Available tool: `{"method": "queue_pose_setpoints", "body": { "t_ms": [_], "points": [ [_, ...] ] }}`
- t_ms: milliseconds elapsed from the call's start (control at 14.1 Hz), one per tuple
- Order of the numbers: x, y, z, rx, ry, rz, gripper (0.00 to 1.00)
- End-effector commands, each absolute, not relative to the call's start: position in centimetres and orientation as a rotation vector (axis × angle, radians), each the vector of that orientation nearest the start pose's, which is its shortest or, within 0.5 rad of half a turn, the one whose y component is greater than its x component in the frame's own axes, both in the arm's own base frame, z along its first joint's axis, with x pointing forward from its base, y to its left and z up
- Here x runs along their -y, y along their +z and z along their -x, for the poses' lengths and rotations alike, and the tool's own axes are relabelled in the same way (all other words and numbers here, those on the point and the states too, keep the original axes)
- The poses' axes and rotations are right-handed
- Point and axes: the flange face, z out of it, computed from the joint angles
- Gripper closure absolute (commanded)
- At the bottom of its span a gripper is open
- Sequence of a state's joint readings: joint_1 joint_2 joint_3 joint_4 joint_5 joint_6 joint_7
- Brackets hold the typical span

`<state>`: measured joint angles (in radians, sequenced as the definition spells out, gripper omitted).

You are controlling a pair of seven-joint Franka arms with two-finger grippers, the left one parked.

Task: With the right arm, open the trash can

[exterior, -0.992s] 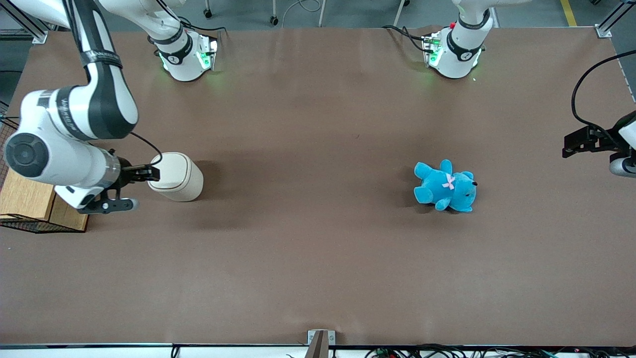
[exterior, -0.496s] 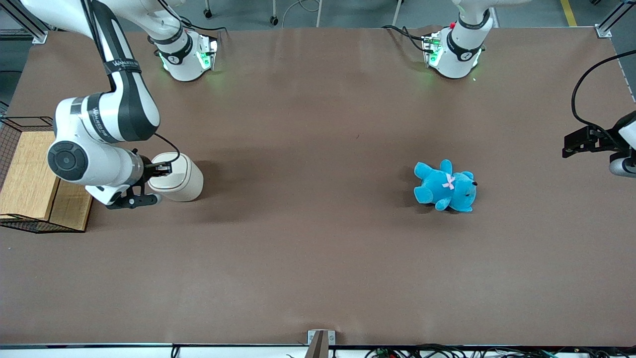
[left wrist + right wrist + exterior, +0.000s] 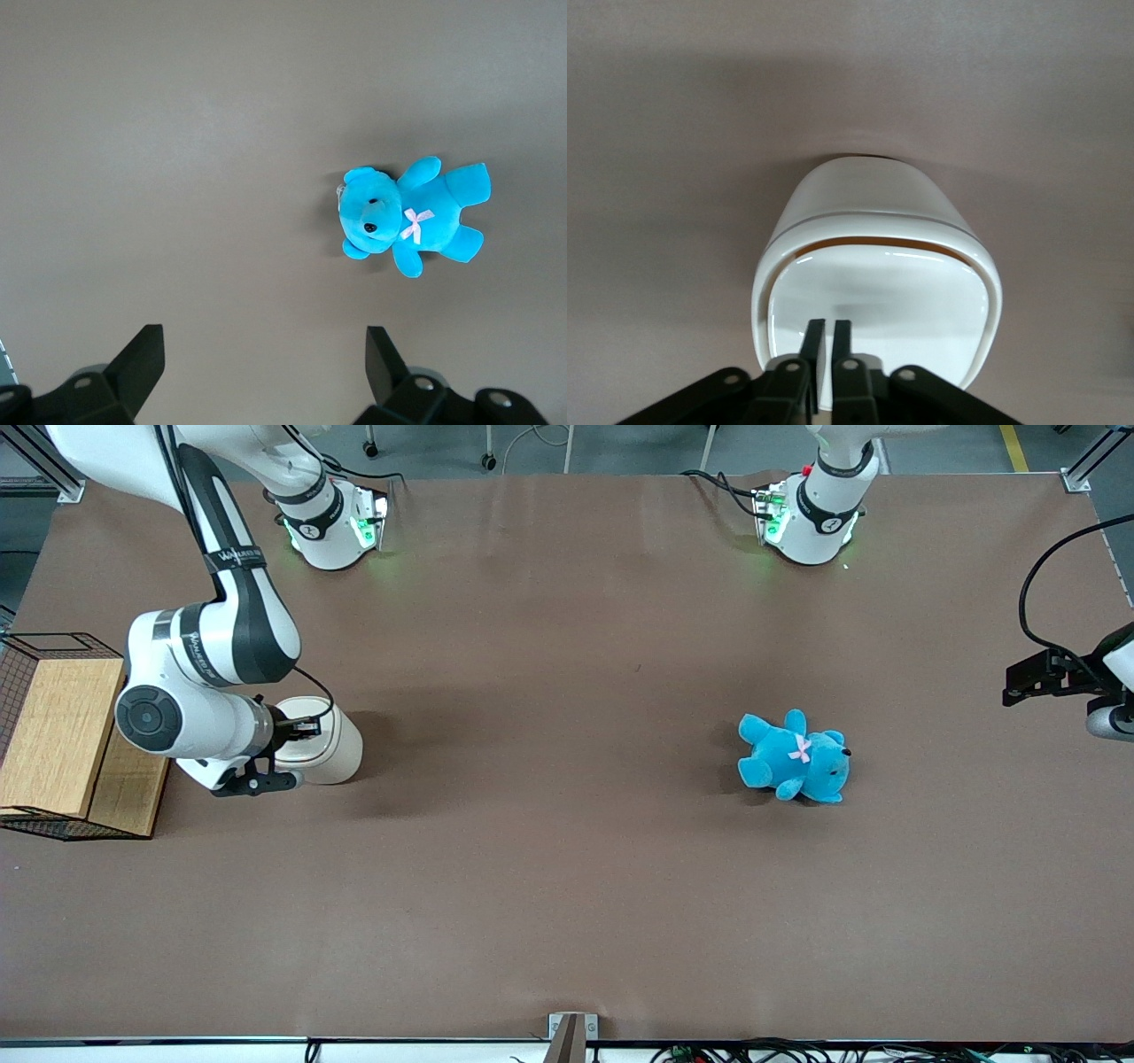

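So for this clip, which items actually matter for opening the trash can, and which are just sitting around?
Part of the job:
- trash can, lid showing a thin tan gap at one edge
- gripper, fingers shut, over the lid's edge

Just lying about:
- blue teddy bear, toward the parked arm's end
- wire-mesh basket with wooden boards, beside the working arm

This is a robotics lab. A wide brown-covered table [image 3: 567, 850] carries two white arm bases [image 3: 332, 527] bolted along the edge farthest from the front camera, both lit green. Past that edge of the table lies a grey floor with caster wheels [image 3: 487, 460] and a yellow line [image 3: 1014, 447]. Black cables [image 3: 797, 1052] bunch along the table's nearest edge.
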<state>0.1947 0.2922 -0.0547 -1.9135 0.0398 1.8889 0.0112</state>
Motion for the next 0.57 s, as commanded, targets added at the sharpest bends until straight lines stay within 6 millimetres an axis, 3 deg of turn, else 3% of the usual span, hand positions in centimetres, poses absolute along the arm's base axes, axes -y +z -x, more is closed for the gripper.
{"method": "queue_pose_setpoints", "body": {
  "t_ms": [0, 496],
  "points": [
    [-9.1, 32.1, -56.9, 0.151, 0.485, 3.093, 0.98],
    [-9.5, 30.8, -56.8, 0.147, 0.520, 3.076, 0.98]
  ]
}}
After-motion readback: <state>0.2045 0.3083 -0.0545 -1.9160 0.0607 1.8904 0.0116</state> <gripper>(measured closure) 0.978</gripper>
